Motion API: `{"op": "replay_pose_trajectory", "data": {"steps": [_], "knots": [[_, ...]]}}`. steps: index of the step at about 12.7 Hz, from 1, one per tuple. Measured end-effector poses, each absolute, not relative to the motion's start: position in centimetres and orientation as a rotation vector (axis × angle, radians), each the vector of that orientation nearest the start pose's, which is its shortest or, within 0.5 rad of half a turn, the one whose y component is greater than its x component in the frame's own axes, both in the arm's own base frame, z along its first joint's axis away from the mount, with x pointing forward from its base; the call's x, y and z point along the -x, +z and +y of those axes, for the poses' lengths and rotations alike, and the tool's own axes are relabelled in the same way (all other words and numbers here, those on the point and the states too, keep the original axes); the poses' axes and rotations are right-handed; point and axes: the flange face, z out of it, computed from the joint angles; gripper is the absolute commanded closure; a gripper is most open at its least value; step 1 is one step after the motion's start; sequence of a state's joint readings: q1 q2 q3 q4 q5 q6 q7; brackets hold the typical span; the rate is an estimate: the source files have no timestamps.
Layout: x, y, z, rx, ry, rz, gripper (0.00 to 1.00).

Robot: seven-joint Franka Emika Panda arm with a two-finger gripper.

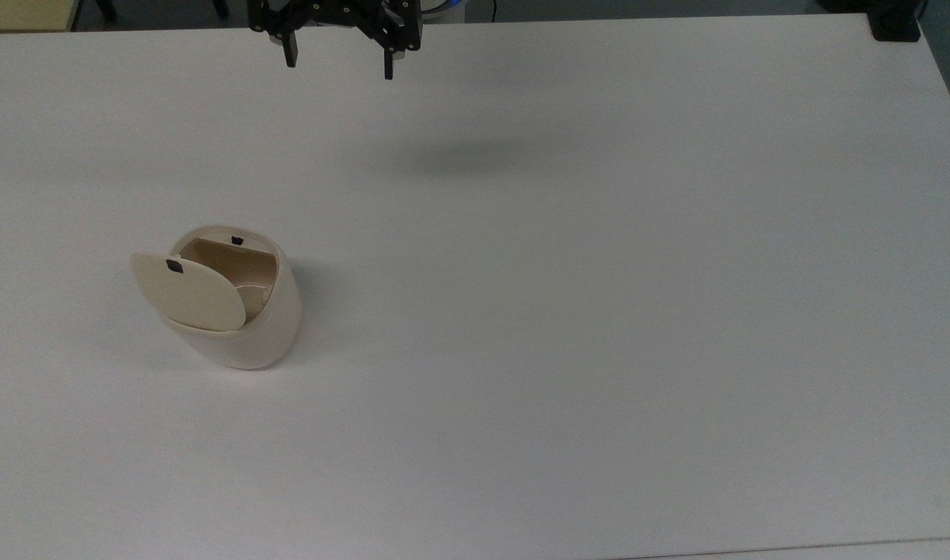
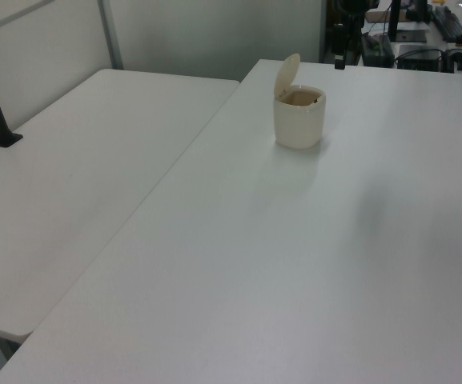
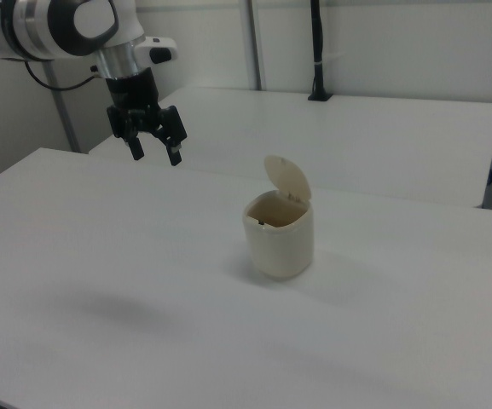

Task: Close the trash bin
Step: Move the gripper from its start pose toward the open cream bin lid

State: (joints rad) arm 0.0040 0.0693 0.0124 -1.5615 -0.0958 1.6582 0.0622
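In the top view, the gripper [image 1: 339,62] is hanging wide apart and empty at the bench's [image 1: 599,311] far edge, well apart from the trash bin [image 1: 246,327]. In the left view, the lid [image 2: 287,76] is standing upright. In the right view, approaching from behind the lid and pushing it down gently seems wisest.

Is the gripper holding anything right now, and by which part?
Nothing. The gripper hangs open above the table, apart from the trash bin, whose lid stands open.
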Motion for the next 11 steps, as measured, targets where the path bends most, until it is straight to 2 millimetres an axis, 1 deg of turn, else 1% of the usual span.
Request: {"op": "replay_pose_trajectory", "data": {"steps": [6, 7, 8, 9, 10, 11], "knots": [[-58.34, 59.77, -0.01, 3.234, -0.050, 0.062, 0.00], [-58.34, 59.77, -0.01, 3.234, -0.050, 0.062, 0.25], [-58.34, 59.76, -0.01, 3.234, -0.050, 0.062, 0.60], [-58.34, 59.75, -0.01, 3.234, -0.049, 0.053, 0.83], [-58.34, 59.74, 0.00, 3.235, -0.047, 0.023, 0.94], [-58.34, 59.72, 0.00, 3.235, -0.046, -0.003, 0.99]]}}
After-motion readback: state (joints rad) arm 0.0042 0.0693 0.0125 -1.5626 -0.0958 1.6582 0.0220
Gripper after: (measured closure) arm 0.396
